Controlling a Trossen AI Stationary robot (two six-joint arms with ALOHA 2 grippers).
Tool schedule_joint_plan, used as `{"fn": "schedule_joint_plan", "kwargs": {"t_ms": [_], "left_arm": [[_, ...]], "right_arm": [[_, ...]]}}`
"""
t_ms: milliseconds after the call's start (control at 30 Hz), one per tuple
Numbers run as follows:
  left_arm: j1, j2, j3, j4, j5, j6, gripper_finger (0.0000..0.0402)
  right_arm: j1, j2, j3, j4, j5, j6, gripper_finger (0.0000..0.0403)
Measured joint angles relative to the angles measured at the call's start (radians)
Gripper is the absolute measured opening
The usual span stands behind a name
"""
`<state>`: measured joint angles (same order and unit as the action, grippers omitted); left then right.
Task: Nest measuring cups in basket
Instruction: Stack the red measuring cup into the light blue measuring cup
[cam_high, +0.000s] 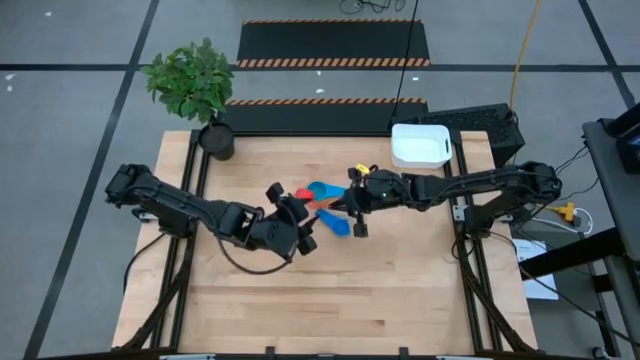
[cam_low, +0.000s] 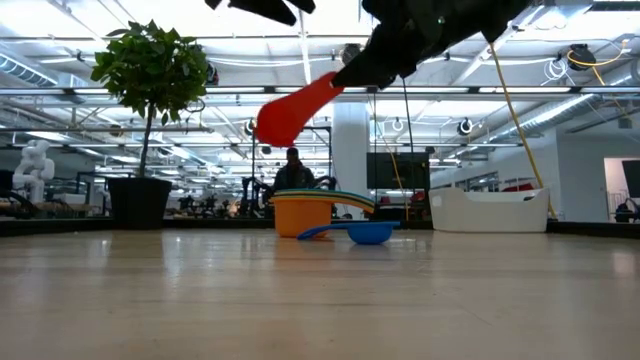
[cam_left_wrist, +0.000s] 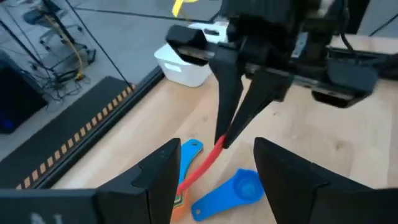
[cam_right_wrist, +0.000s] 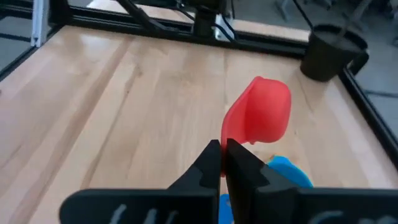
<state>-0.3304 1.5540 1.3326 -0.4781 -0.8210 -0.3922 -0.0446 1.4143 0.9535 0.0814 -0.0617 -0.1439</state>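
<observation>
One red cup (cam_right_wrist: 260, 117) hangs airborne in the right hand (cam_right_wrist: 222, 155), low view confirms.

red cup (cam_right_wrist: 261, 112) aloft, others on table

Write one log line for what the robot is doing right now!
right gripper: shut on red cup handle, lifted | left gripper: open, empty | orange cup, blue cup: on table | basket: empty

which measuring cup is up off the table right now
The red measuring cup. The right tool pinches its handle and holds it in the air, while the orange cup and blue cup sit on the table.
</observation>
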Motion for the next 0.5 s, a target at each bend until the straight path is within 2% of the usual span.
{"fn": "schedule_joint_plan", "kwargs": {"t_ms": [267,367,500], "left_arm": [[-0.015,-0.013,0.000,-0.130,-0.082,-0.085,0.0191],[-0.015,-0.012,0.000,-0.182,-0.105,-0.123,0.0191],[-0.011,-0.012,0.000,-0.238,-0.129,-0.168,0.0191]], "right_arm": [[-0.085,0.000,-0.024,0.057,-0.237,0.127,0.0000],[-0.123,0.000,-0.071,0.166,-0.312,0.198,0.0000],[-0.170,0.000,-0.143,0.319,-0.335,0.303,0.0000]]}}
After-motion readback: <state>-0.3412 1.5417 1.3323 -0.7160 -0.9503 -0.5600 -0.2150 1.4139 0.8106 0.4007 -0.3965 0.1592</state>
